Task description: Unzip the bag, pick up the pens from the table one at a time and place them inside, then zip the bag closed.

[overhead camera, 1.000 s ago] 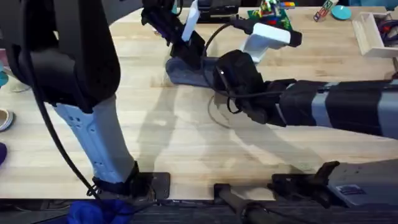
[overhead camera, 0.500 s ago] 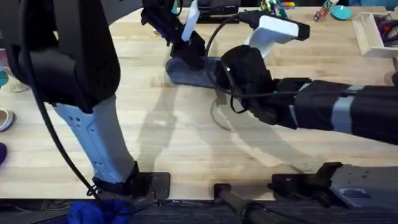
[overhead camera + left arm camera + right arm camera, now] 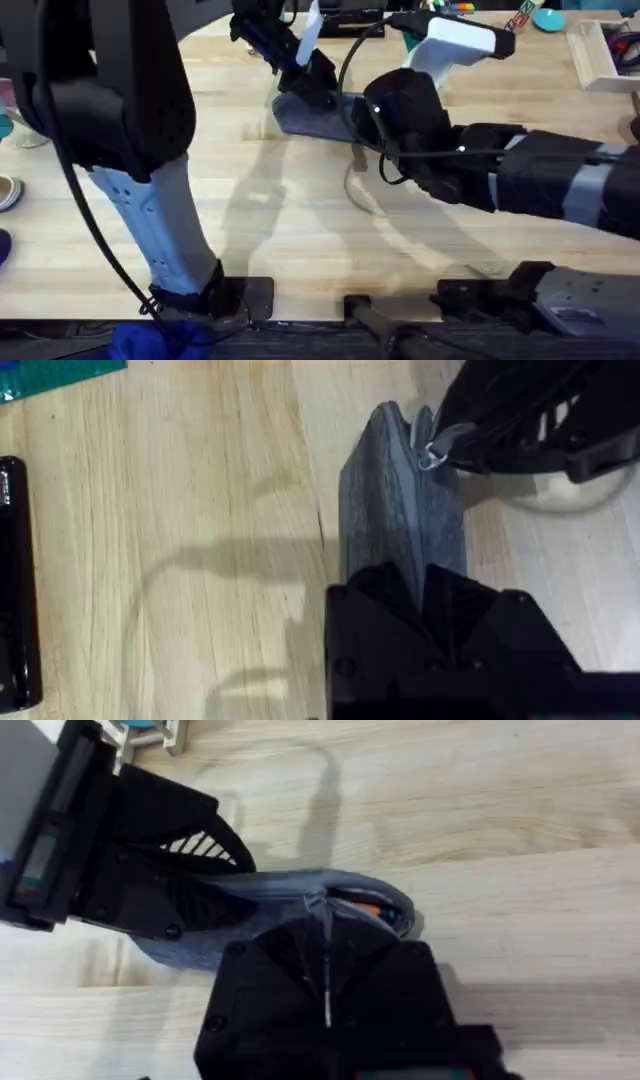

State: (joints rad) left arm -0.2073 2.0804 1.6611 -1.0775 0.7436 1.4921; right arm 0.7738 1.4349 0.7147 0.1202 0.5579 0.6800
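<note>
— Where's the bag sitting?
— Far side of the bench, lengthwise between both arms. Left end effector is pinching the bag; right end effector is clamping the zipper pull, pens inside.

1. The bag is partly covered in the overhead view, by the left gripper at its upper middle and the right gripper at its right end.
2. Inside the bag's open end, a pen shows as an orange sliver; the rest is hidden by fabric.
3. Beside the bag, a black object is cut off by the left wrist view's edge.
</note>
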